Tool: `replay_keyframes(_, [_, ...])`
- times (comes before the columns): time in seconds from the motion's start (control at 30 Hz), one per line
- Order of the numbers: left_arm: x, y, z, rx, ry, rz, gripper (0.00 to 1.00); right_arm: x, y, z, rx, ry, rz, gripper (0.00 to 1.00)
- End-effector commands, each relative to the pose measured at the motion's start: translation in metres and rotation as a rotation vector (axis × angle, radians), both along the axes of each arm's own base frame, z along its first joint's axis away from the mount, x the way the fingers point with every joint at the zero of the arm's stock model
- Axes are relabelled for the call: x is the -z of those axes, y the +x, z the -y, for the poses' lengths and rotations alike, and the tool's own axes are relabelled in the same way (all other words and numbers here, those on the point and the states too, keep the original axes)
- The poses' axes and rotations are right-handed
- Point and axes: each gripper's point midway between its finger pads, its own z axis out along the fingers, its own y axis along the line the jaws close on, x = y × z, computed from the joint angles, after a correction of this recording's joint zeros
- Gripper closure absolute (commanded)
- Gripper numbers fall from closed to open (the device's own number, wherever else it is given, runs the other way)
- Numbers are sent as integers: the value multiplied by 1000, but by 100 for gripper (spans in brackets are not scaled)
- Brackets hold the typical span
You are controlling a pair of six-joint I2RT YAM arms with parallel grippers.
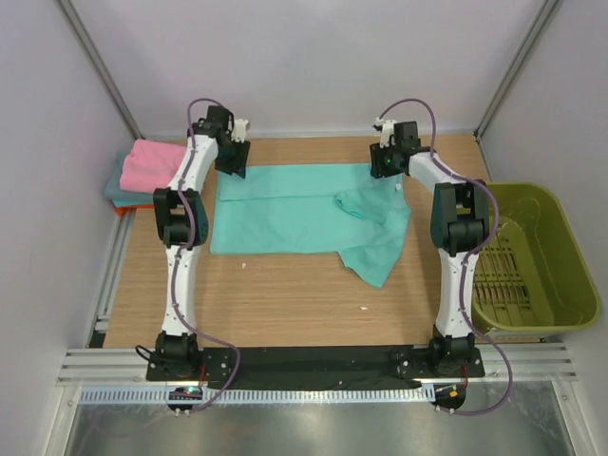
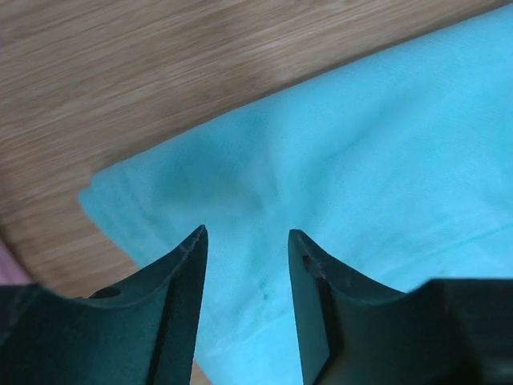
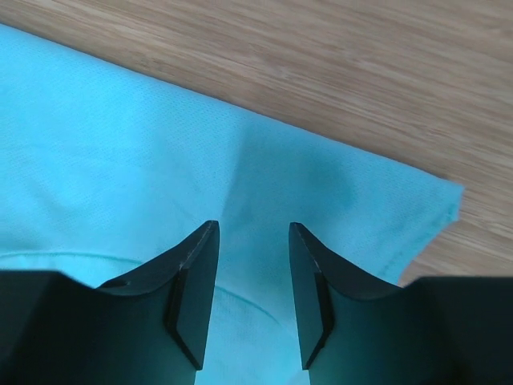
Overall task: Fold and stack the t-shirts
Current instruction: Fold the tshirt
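Across the middle of the table (image 1: 285,304) I see the teal shirt (image 1: 285,209) lying flat. Its left part is a smooth rectangle; its right part is rumpled, with a flap trailing toward the arm bases. My left pincer (image 2: 247,233) and right pincer (image 3: 253,226) hover over its far corners, both released and gripping nothing. A folded pink shirt (image 1: 157,163) tops a pile at far left.

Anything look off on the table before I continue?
Yes: the teal shirt is not a clean rectangle. Its right end is bunched and trails diagonally toward the near edge, while the rest lies flat.
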Motion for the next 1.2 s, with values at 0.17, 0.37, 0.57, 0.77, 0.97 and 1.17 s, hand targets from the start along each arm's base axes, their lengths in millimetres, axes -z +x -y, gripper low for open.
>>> replay_keyframes(0.17, [-214,-53,19,46,-156,340,6,-161,-66,5,-192,-99,291,52])
replay_keyframes(0.37, [-236,-121,54,60,-406,218,0,-122,-187,-10,-493,-196,276,45])
replay_keyframes(0.57, [-236,-164,57,12,-460,117,0,-88,-288,-27,-774,-310,273,42])
replay_keyframes(0.77, [-164,-172,22,-24,-164,79,8,-44,-352,-30,-1046,-432,332,41])
replay_keyframes(0.97, [-114,-174,-32,-49,210,82,24,-25,-364,-28,-1081,-457,336,42])
replay_keyframes(1.17, [-56,-188,-60,-59,404,46,18,-13,-359,-32,-1118,-456,304,42])
